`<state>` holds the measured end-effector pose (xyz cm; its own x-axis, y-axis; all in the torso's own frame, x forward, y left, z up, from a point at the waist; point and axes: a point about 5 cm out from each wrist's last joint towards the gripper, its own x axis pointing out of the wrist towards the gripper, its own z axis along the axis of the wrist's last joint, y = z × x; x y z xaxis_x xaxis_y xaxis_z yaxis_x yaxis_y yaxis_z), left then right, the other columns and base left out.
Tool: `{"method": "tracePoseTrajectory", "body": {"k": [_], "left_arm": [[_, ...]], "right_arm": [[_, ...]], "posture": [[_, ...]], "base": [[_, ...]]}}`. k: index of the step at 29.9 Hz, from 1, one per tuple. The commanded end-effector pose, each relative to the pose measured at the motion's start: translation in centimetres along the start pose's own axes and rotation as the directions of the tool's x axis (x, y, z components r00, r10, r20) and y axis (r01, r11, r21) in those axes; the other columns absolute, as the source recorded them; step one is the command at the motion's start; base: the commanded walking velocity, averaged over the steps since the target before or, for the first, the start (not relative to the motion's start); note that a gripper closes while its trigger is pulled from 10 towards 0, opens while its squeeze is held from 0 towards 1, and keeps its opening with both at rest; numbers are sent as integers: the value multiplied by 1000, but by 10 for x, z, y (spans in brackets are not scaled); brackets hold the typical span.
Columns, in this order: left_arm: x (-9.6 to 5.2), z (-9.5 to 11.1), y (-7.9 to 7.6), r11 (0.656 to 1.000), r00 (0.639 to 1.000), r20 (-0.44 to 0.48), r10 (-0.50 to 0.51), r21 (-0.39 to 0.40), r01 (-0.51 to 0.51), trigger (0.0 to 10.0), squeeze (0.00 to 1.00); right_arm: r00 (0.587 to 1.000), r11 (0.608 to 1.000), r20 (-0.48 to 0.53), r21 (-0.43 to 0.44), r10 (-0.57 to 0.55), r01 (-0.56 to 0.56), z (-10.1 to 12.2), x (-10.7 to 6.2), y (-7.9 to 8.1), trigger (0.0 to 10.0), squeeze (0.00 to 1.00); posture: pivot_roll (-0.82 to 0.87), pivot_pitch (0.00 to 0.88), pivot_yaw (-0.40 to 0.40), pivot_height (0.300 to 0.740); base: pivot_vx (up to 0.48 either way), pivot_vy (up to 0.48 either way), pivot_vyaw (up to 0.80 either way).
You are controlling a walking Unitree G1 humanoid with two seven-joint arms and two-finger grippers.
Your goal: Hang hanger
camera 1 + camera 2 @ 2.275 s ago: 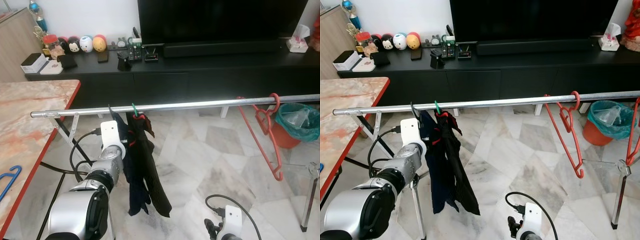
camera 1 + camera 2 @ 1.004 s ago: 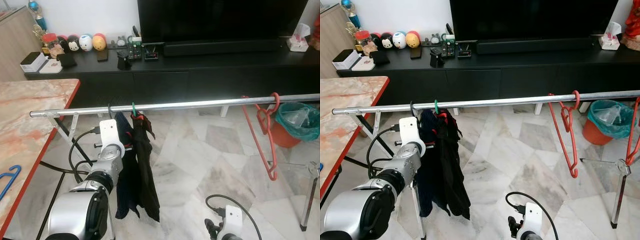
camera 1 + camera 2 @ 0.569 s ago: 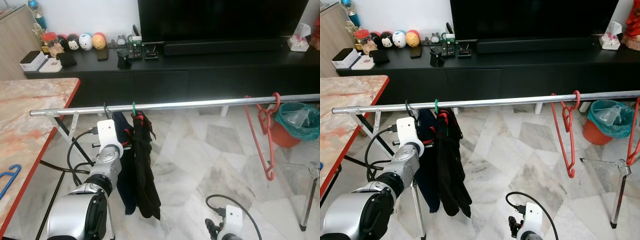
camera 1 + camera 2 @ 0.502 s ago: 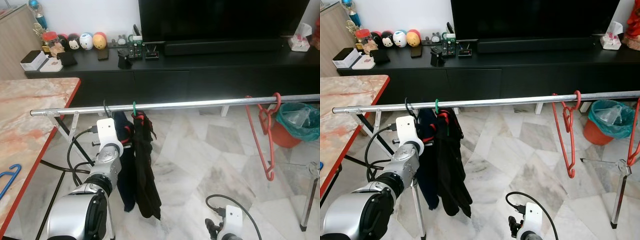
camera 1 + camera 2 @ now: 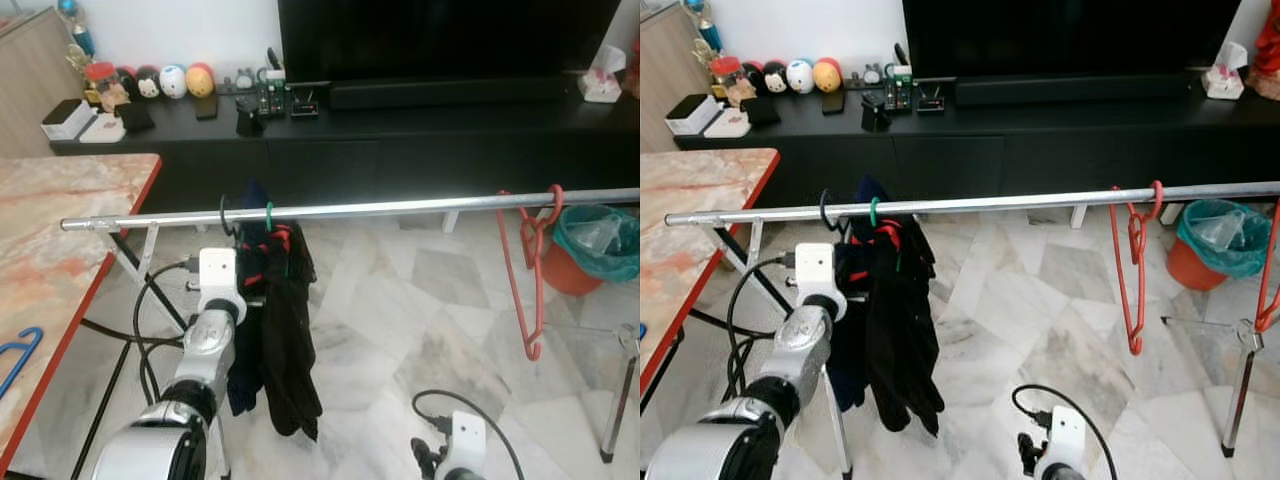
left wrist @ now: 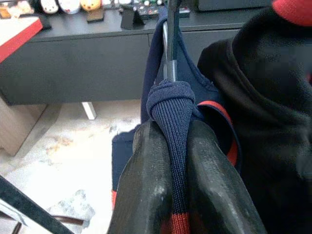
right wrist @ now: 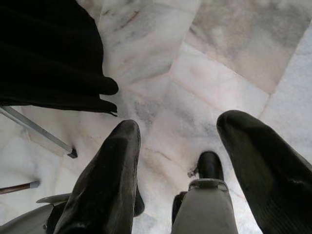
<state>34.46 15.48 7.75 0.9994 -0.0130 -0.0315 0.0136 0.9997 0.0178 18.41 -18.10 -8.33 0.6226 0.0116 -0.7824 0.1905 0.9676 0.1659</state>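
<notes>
Judging from the left eye view, the black hanger hook (image 5: 226, 213) is still being held at the rail by the left gripper, beside a green-hooked dark garment (image 5: 290, 330); release is being left to do.

Left wrist view: the navy garment (image 6: 171, 109) is being clamped by the left gripper (image 6: 171, 161).

Right wrist view: the right gripper (image 7: 195, 146) is being held spread, empty, over marble floor (image 7: 214, 73).

No legible writing is being found.

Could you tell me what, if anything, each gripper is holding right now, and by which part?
The left gripper is shut on the navy garment, pinching a bunched fold at its shoulder on the hanger. The right gripper holds nothing.
</notes>
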Motion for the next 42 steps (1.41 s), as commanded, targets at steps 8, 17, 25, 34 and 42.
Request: {"method": "tracePoseTrajectory", "body": {"k": [8, 17, 25, 34, 42], "left_arm": [[-25, -19, 17, 996, 1000, 17, -22, 92, 20, 10000, 0], [-32, -23, 16, 998, 1000, 27, -4, 59, 2, 10000, 0], [-33, -24, 11, 999, 1000, 27, -4, 48, 3, 10000, 0], [-30, -20, 12, 999, 999, 34, 8, 44, -10, 10000, 0], [-30, -19, 13, 999, 999, 31, 13, 43, -15, 10000, 0]], "right_arm": [[1000, 1000, -7, 0, -9, 9, -4, -1, -2, 10000, 0], [1000, 1000, -2, 2, -14, 14, -5, -2, -3, 10000, 0], [1000, 1000, -7, -1, -15, 15, -6, -2, -5, 10000, 0], [1000, 1000, 4, 3, -17, 17, -3, -2, -5, 10000, 0], [1000, 1000, 8, 11, -21, 21, -2, -1, -4, 10000, 0]], "posture": [[-11, 0, 66, 740], [-17, 0, 62, 740], [-15, 0, 53, 740], [-19, 0, 58, 740], [-18, 0, 64, 740]], "base": [[0, 0, 0], [0, 0, 0], [-30, 0, 0], [-305, 0, 0], [-335, 0, 0]]}}
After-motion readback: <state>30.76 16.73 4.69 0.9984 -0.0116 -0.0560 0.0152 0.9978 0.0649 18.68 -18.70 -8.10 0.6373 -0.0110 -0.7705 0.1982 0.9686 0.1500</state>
